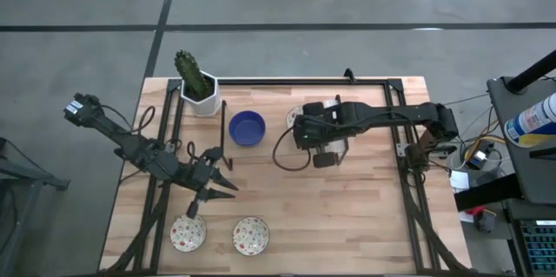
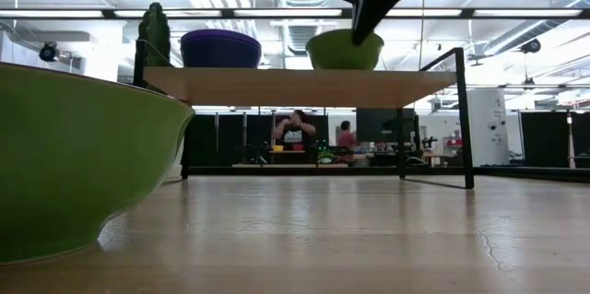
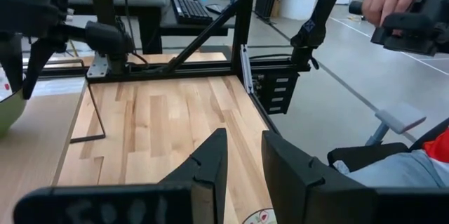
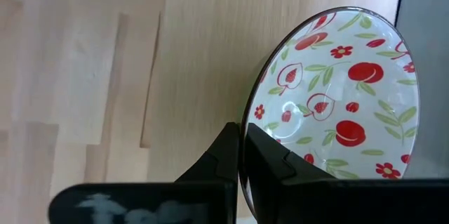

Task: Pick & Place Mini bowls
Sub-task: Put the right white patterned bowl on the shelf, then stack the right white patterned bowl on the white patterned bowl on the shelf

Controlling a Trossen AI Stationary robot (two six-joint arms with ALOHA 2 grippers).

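Mini bowls are spread over the worktop [image 1: 347,216]: a blue one [image 1: 247,128] toward the far edge beside the cactus pot [image 1: 201,95], two patterned ones [image 1: 188,232] [image 1: 250,235] along the near edge, and a third patterned bowl [image 4: 337,104] near the middle of the far edge, which I have caught by its rim. My right gripper [image 4: 242,150] is closed on that rim, one finger inside and one outside, the bowl upright on the raised shelf in the wrist view. I judge letting go of the bowl is the step in hand: I would open slowly and keep the wrist steady, since a thin rim pinch lets a glazed bowl swing or slip. The black frame rails [image 1: 395,121] run close along the far and right edges, so I would then back away inward, where bare wood between the blue bowl and the near pair gives room. My left gripper [image 1: 221,190] waits well clear of the near-left bowl, its fingers [image 3: 210,161] a little apart and holding nothing.
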